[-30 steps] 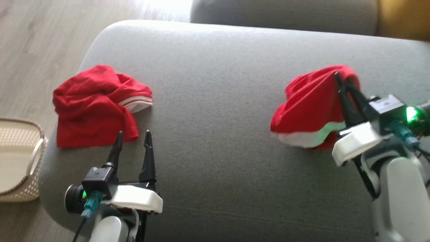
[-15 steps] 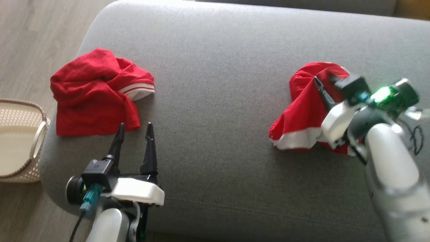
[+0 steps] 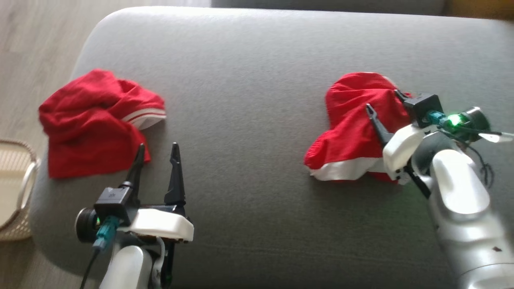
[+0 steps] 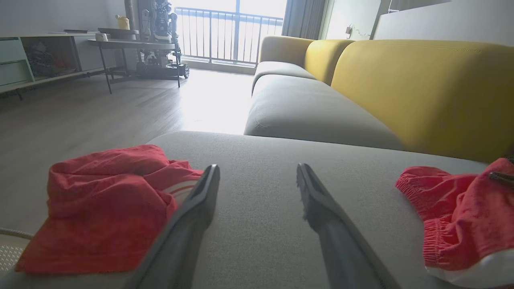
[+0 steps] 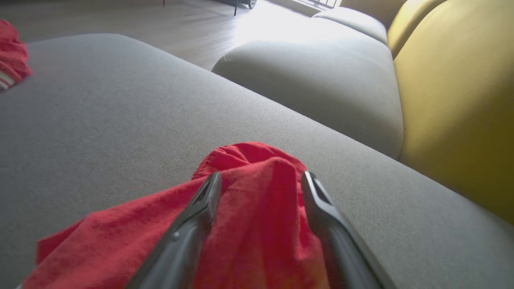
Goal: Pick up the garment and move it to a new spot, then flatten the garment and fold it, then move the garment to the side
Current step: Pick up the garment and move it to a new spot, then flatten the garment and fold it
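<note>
Crumpled red fabric garment (image 3: pixel 353 120) with a white band along its near edge lies in a heap on the right part of a wide grey upholstered sofa cushion (image 3: pixel 249 100). One fold of it rises in a ridge. The right gripper (image 3: pixel 383 100) is at that ridge with its two dark fingers spread apart. In the right wrist view the red cloth (image 5: pixel 257 216) bulges up between the fingers of this gripper (image 5: pixel 261 176), which stand either side of it, not pressed together.

The left gripper (image 3: pixel 157 145) hovers over the cushion's near left area, fingers parted and holding nothing. In the left wrist view bare grey cushion shows between its tips (image 4: pixel 257 166).

Just beyond and left of it lies a second red garment (image 3: pixel 92 124) with white stripes at one hem, bunched near the cushion's left edge, well apart from the first.

A pale woven basket (image 3: pixel 16 188) stands on the wooden floor (image 3: pixel 32 40) left of the cushion. A yellow sofa backrest (image 5: pixel 453 100) rises behind it.
</note>
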